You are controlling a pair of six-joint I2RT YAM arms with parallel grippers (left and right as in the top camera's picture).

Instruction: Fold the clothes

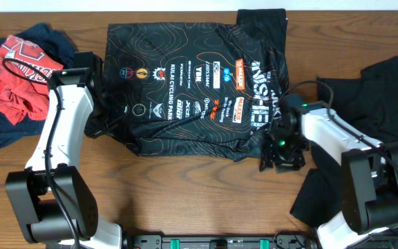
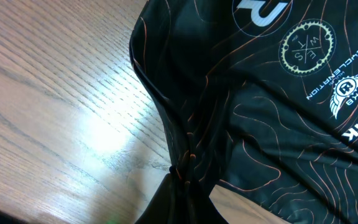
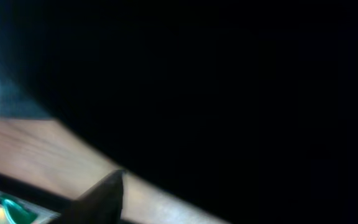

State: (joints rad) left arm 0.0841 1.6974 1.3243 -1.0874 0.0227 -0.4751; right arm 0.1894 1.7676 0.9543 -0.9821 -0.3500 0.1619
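Pinching jersey (image 1: 192, 90): left fingers (image 1: 99, 117) clamped on bunched left edge. Right fingers (image 1: 282, 153) at lower-right corner, open, exact spread unreadable. Jersey spread mid-tabletop (image 1: 185, 194). Looks soft, slick, light; best grabbed by corners, hems.

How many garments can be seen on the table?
4: the printed black jersey in the middle, a red garment on a navy garment at the left, a plain black garment at the right. More may be hidden.
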